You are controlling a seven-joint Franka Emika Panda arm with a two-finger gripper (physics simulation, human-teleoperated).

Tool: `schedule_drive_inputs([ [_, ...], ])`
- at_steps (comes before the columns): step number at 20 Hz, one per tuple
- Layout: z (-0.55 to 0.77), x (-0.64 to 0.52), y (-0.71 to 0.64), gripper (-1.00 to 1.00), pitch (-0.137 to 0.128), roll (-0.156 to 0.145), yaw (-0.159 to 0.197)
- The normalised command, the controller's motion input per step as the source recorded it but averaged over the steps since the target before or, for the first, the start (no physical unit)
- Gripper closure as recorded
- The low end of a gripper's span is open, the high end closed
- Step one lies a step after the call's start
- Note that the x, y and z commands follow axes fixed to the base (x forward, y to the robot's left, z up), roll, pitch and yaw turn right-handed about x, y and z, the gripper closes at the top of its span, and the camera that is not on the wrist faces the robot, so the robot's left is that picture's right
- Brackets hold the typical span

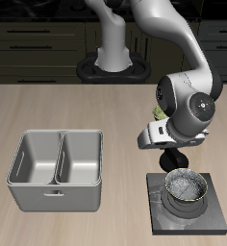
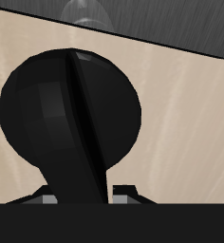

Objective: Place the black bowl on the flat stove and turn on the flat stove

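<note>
The black bowl (image 1: 186, 185), with its speckled shiny inside, sits upright on the flat stove (image 1: 214, 223) near the table's front edge. My gripper (image 1: 170, 164) points down just behind the bowl, at the stove's back edge. In the wrist view the stove's black round knob (image 2: 71, 109) with its raised ridge fills most of the picture, very close. Two small grey finger parts (image 2: 126, 193) show on either side of the knob's narrow end. Almost everything between them is black, so I cannot tell the gap of my gripper (image 2: 85, 195). Nothing hangs from it.
A grey two-compartment metal tray (image 1: 58, 197) stands on the table well away from the stove. A bit of something yellow-green (image 1: 159, 113) peeks out from behind the arm's wrist, mostly hidden.
</note>
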Motion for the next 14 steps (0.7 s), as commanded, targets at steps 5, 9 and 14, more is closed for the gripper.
schedule_drive_inputs([
  [5,0.22,0.07,-0.07,1.00,-0.029,0.040,0.051],
  [9,0.32,0.09,-0.25,1.00,-0.045,0.008,0.059],
  [14,0.35,0.03,-0.24,1.00,-0.050,0.022,0.075],
])
